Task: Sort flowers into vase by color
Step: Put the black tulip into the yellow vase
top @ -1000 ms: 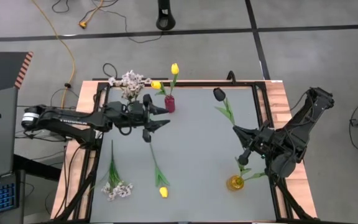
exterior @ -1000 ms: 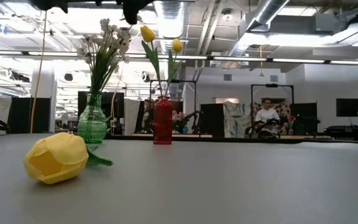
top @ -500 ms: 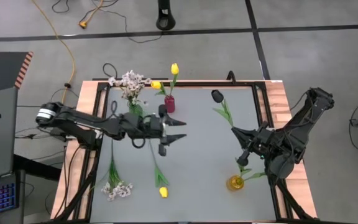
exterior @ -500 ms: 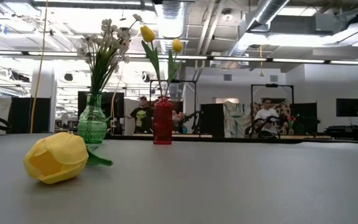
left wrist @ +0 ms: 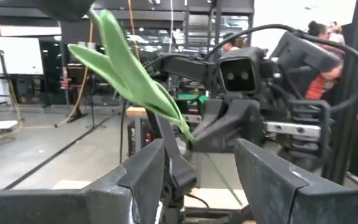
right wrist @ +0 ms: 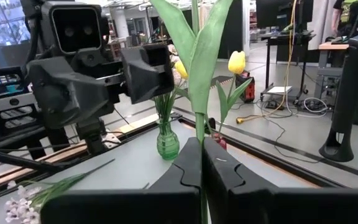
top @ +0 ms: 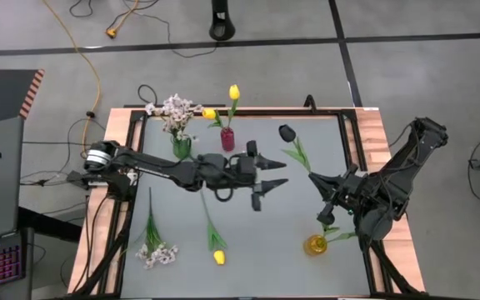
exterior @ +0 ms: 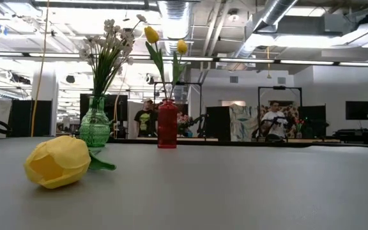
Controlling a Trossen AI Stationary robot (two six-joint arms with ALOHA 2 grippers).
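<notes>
The right gripper, near the tabletop's right edge, pinched the dark tulip by its stem; the left gripper hung mid-table, jaws spread empty, facing it.

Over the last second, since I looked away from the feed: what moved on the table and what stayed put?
The left gripper, jaws open and empty, swept from beside the red vase across toward the dark tulip held by the right gripper. That tulip shifted slightly leftward. The vases and the flowers lying on the table stayed put.
</notes>
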